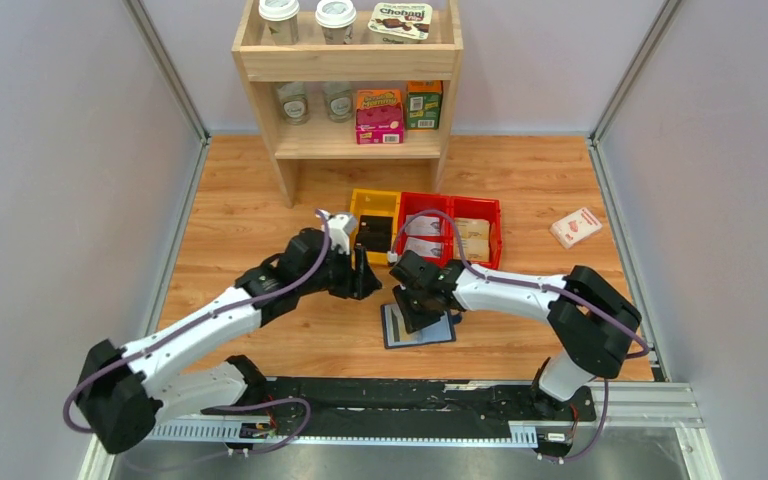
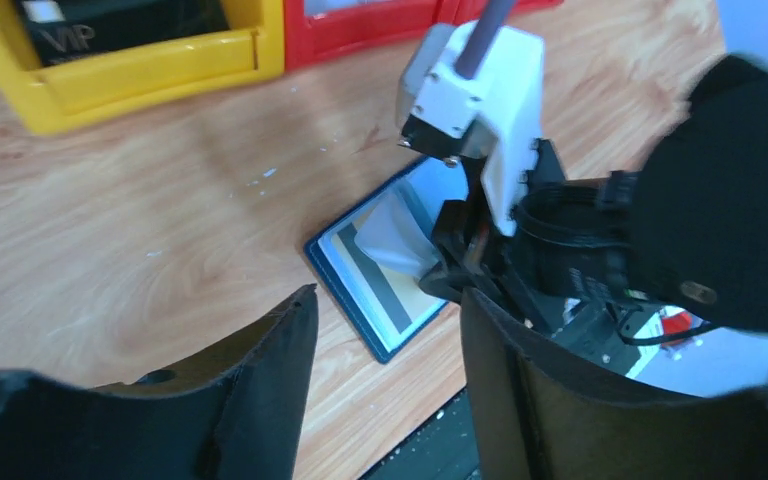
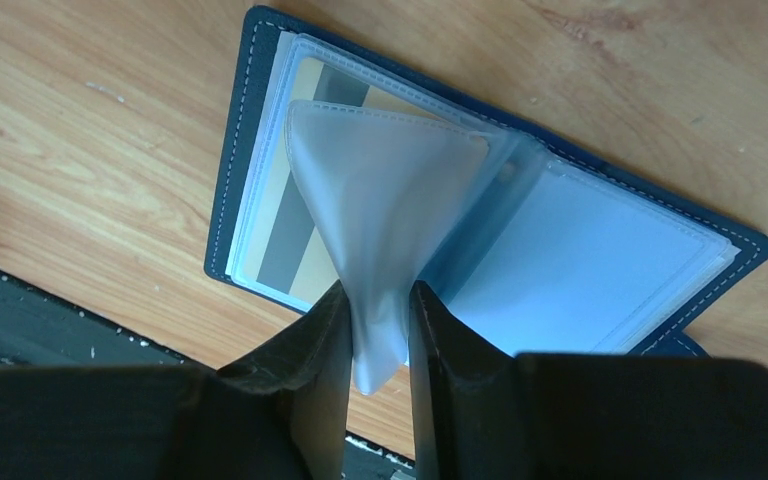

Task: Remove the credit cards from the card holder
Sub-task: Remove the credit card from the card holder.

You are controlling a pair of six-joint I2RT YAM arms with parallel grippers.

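One striped card (image 3: pixel 290 220) sits sleeved inside the open card holder (image 3: pixel 225 200).

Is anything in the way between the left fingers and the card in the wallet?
Yes. The card lies tucked in a clear sleeve of the open holder, so plastic covers it. The right fingers pinch a second sleeve up over part of it. The left fingers hang open nearby.
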